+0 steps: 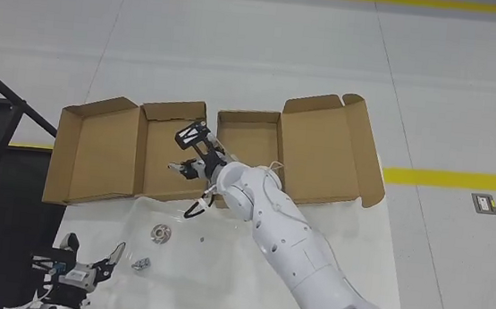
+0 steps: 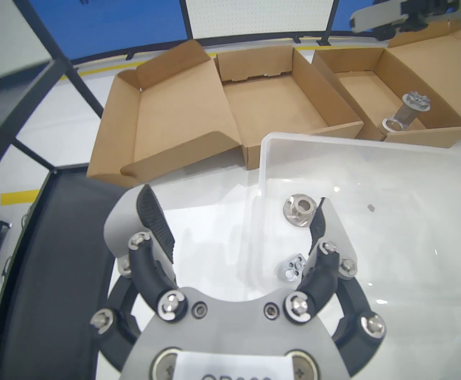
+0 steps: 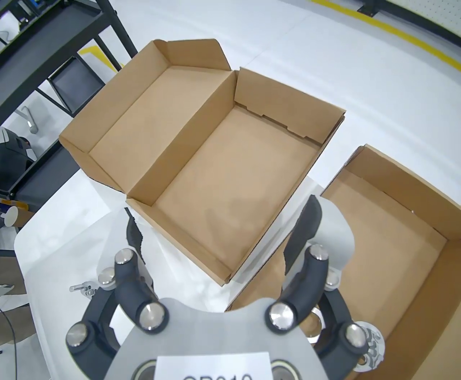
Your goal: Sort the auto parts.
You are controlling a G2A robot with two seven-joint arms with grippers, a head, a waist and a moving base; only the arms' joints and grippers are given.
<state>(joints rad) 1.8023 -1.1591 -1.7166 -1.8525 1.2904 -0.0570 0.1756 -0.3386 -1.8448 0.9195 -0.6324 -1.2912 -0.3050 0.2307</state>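
Remote desk, top cam: I've got two cardboard boxes side by side along the table's far edge. The left box has its lid flap out to the left, the right box its flap out to the right. A plastic bin sits just in front of both. In the bin, a flanged nut lies twd the boxes and a small bracket piece lies nearer the robot. A shaft part lies in the right box, at its near end. The right gripper hangs above the left box's right-hand side, by the gap btwn boxes. The left gripper hangs over the bin's left wall.
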